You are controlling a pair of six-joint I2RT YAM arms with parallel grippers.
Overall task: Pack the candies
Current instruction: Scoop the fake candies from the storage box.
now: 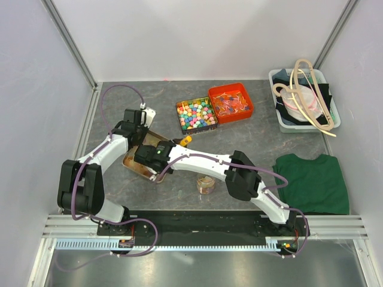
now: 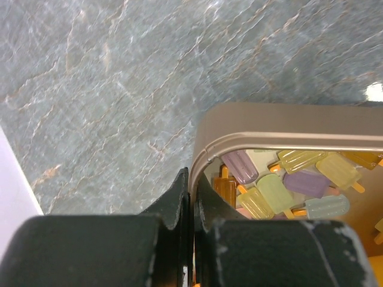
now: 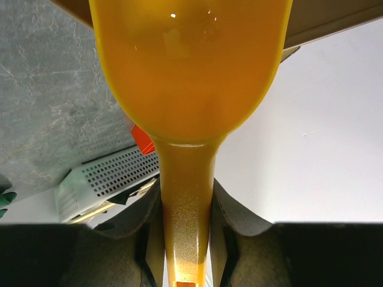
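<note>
Tan metal tray (image 2: 281,122) holds the pale, translucent popsicle-shaped candies (image 2: 281,191), its corner rim pinched tight in the left gripper (image 2: 192,197). The right gripper (image 3: 185,206) clamps the handle of a yellow plastic scoop (image 3: 188,66) at the tray's right side; seen from beneath, the scoop's contents are hidden. A small clear cup (image 1: 205,184) nearby holds a pinkish fill too small to make out. Behind stand a box of bright cube sweets (image 1: 196,115) and a red-orange tub (image 1: 231,103). The arms cover much of the tray overhead.
</note>
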